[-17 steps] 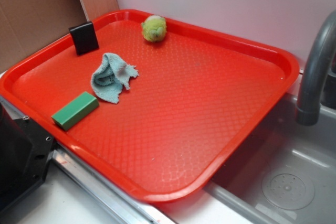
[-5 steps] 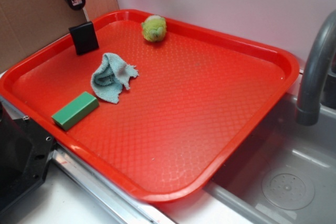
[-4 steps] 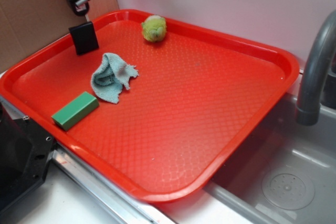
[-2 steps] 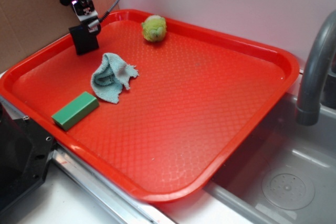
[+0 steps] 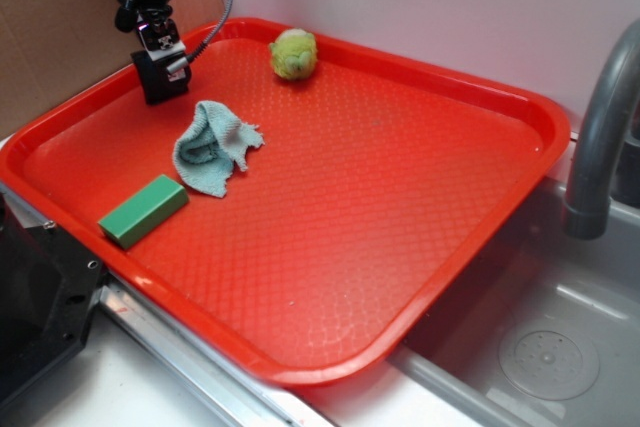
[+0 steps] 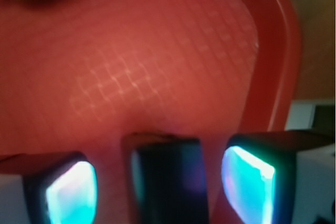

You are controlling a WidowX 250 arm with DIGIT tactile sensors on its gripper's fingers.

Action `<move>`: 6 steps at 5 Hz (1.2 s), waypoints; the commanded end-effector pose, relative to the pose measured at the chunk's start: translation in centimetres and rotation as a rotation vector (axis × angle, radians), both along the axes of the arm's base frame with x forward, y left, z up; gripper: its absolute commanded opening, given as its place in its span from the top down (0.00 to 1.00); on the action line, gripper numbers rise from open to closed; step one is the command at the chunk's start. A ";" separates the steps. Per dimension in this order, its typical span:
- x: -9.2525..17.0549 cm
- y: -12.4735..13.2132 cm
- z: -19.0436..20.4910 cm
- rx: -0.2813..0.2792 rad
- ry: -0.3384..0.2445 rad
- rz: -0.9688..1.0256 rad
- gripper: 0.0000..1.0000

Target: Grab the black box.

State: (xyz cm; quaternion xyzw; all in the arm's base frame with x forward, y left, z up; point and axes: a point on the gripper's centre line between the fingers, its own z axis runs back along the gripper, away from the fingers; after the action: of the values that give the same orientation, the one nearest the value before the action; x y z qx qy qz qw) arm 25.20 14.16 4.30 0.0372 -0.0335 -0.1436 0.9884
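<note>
Soft, even light is filling the exterior view, a pale sheen lying on the red tray [image 5: 400,197] and shadows staying faint. The wrist view is running blurred and out of focus throughout, cyan glare glowing on the finger pads [image 6: 71,192] flanking the dim black box [image 6: 168,182]

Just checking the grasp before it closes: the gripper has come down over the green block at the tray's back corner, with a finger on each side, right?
Not the green block; that lies at the tray's front edge. The wrist view shows the black box between the fingers of the gripper, in the back corner.
</note>
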 end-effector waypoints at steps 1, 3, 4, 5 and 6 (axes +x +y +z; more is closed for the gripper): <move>0.8 -0.9 -1.7 -0.044 0.020 -0.046 0.00; 0.5 -0.8 -2.4 -0.087 0.013 -0.033 1.00; 0.5 -0.7 -2.3 -0.083 0.006 -0.043 1.00; 0.4 -0.8 -2.2 -0.080 -0.002 -0.045 1.00; 0.5 -0.9 -1.9 -0.069 -0.001 -0.046 1.00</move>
State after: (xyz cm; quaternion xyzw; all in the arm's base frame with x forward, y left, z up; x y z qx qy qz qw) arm 25.25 13.57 1.71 -0.0033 -0.0349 -0.1577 0.9869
